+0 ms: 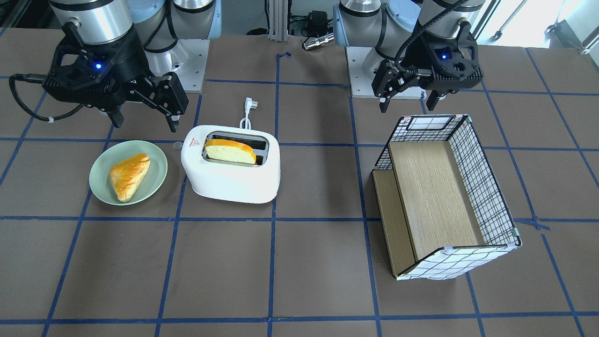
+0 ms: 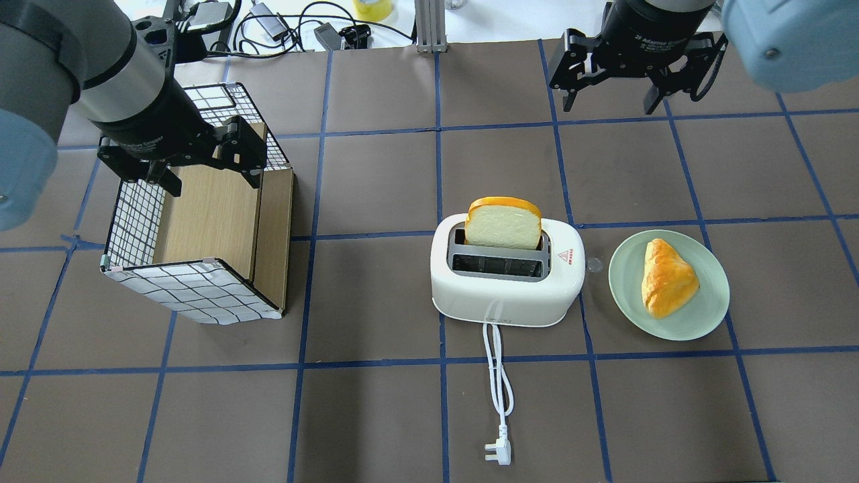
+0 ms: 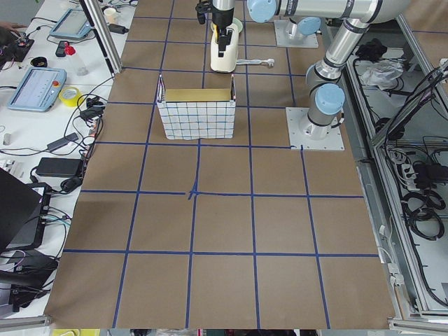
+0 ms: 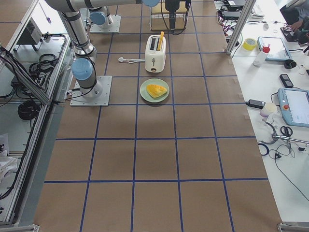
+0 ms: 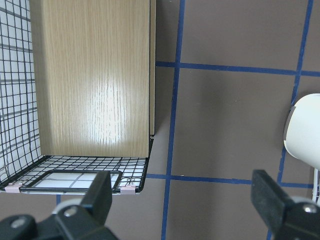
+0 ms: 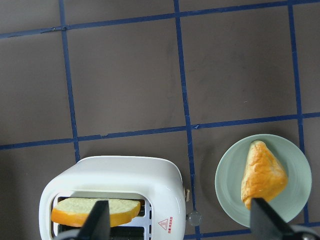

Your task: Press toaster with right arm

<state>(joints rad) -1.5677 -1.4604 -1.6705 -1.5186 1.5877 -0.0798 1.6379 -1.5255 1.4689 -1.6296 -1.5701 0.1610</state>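
Toaster (image 2: 507, 282), white rounded plastic with two slots, stands mid-bench (image 2: 376, 416), its white cord and plug (image 2: 498, 451) trailing toward the robot. A crusted bread slice (image 2: 503, 223) stands in the far slot. Beside the toaster, a pale green plate (image 2: 711, 315) carries a golden triangular pastry (image 2: 668, 278). Farther off, the black right end effector (image 2: 609, 100) hovers, fingers spread. The left end effector (image 2: 213, 181), likewise spread, hangs over a wire-grid basket (image 2: 194, 295).

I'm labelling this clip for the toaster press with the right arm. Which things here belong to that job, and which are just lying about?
Job in hand:
toaster
right end effector, open
bread slice standing in the toaster's slot

Lying about:
green plate
pastry on it
checked basket
left end effector, open, near the basket
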